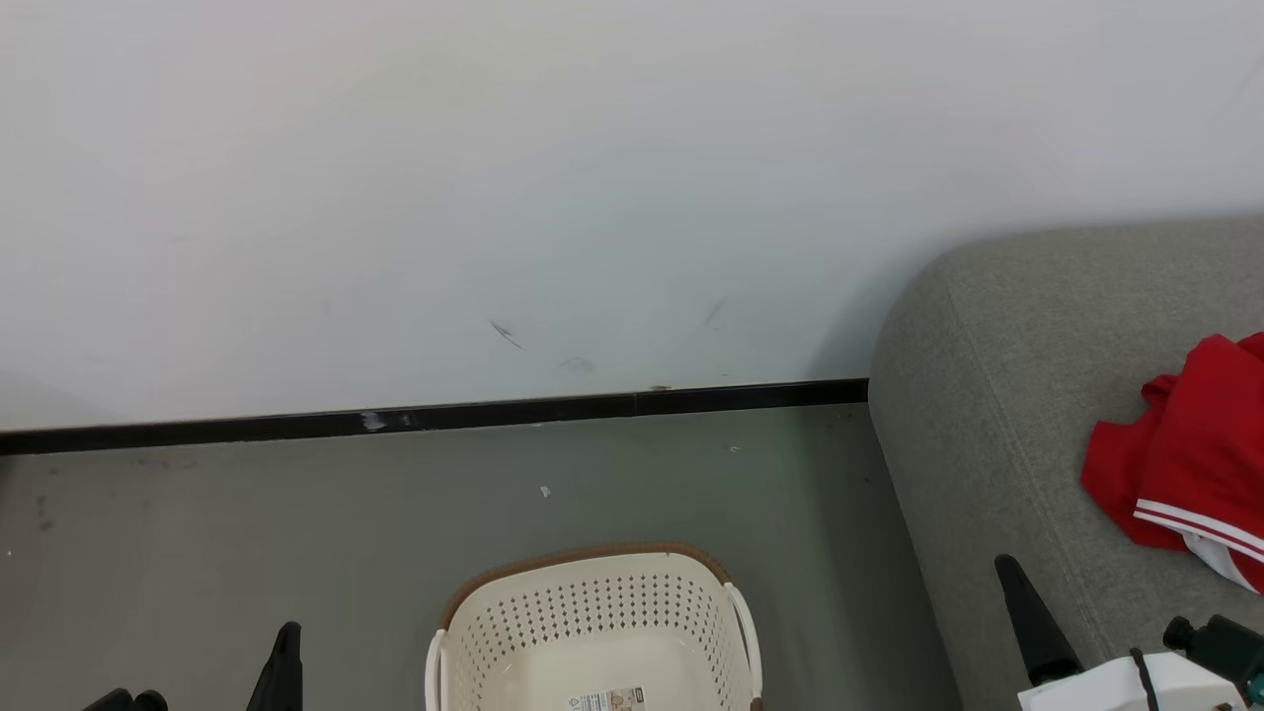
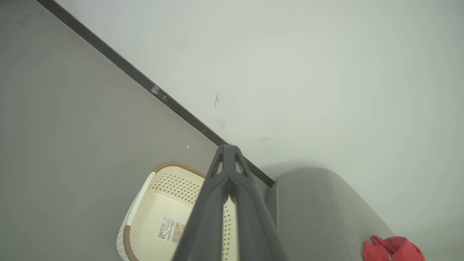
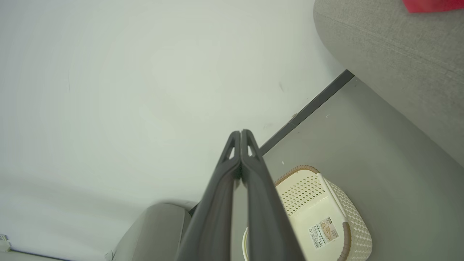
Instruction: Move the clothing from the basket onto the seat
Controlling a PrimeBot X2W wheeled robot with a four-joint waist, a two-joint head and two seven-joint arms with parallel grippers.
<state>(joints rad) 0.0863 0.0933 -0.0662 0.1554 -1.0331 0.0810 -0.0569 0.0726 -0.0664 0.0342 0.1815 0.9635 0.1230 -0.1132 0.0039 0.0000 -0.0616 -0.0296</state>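
Observation:
The cream basket [image 1: 592,622] with a brown rim stands on the floor at the bottom middle of the head view; its visible inside holds just a label sticker [image 1: 607,701]. Red clothing [image 1: 1190,459] with white stripes lies on the grey seat [image 1: 997,395] at the right. My left gripper [image 1: 286,642] is shut at the lower left, left of the basket, holding nothing. My right gripper [image 1: 1012,573] is shut over the seat's front edge, left of the clothing. The left wrist view has the shut gripper [image 2: 229,146] above the basket [image 2: 163,203]; the right wrist view has its shut gripper [image 3: 241,132] and the basket [image 3: 315,203].
A white wall [image 1: 494,197] with a black baseboard [image 1: 434,415] runs behind the basket. Grey floor [image 1: 247,533] lies between wall and basket. A second grey upholstered piece [image 3: 156,228] shows low in the right wrist view.

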